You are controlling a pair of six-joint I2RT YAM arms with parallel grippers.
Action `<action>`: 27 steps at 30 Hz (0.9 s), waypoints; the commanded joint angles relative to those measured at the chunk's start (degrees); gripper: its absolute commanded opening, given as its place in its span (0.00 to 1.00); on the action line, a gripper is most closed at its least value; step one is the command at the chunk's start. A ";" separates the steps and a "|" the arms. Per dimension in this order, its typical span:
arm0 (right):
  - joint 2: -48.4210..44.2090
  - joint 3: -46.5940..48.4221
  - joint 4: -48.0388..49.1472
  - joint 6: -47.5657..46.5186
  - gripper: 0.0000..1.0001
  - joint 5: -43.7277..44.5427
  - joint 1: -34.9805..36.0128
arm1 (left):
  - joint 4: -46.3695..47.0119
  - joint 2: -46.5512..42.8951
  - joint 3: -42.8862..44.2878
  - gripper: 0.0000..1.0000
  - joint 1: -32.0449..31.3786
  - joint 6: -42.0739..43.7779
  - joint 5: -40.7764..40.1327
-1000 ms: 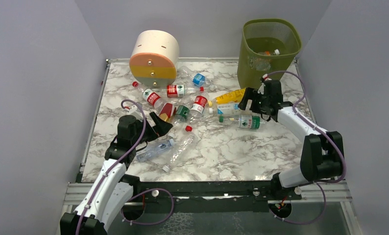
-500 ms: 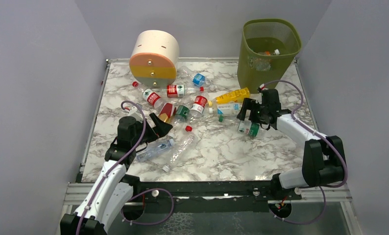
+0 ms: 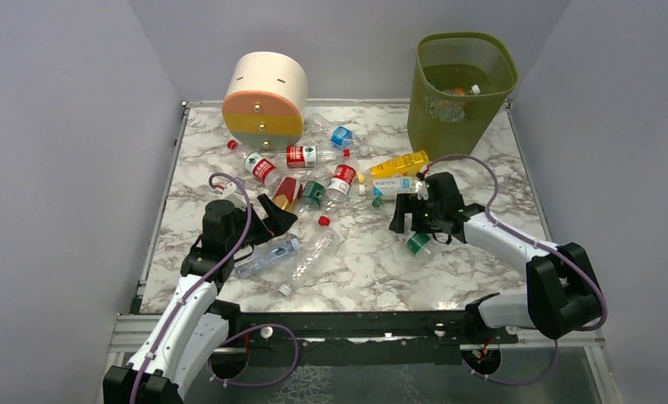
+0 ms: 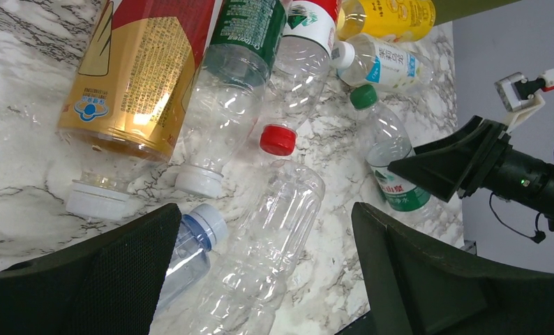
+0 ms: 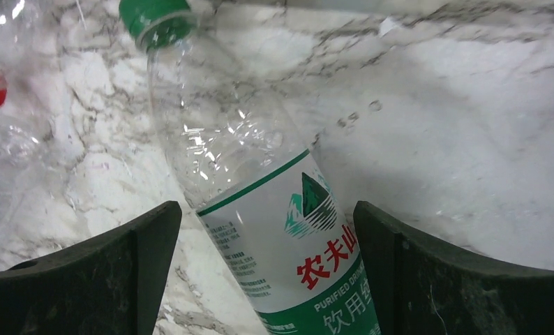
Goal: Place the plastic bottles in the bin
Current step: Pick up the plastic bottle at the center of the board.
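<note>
Green-capped bottle (image 5: 274, 209) lies ungripped between the right gripper's (image 3: 410, 219) wide-spread fingers; left gripper (image 3: 278, 215), equally wide, hovers over clear bottles (image 4: 274, 230); bin (image 3: 465, 84) far right.

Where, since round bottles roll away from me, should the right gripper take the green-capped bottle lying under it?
Probably the labelled middle of the green-capped bottle, from straight above. It lies on its side on the marble table, and the right gripper hangs open astride it. The walls run straight there, while the shoulder narrows toward the cap, where the jaws could slide off.
</note>
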 commanded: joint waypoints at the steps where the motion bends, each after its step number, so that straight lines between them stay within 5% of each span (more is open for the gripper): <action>1: 0.00 -1.45 -0.61 1.92 0.97 3.29 5.28 | 1.89 -0.15 -0.32 0.99 -0.27 -0.31 0.11; 7: 2.24 -1.33 -0.56 4.40 0.95 6.90 12.80 | 2.06 -0.20 -0.72 0.99 -0.36 -0.49 0.00; 14: 5.79 1.64 -1.46 6.81 0.77 9.39 18.94 | 1.98 -1.00 -1.40 0.99 -0.36 -0.44 0.01; 22: 4.71 5.55 -4.90 7.06 0.62 10.59 20.75 | 1.59 -1.93 -2.28 0.99 -0.36 -0.58 -0.11; 27: 2.60 8.57 -7.21 6.95 0.62 11.05 20.91 | 1.73 -2.00 -2.46 0.99 -0.36 -0.84 -0.21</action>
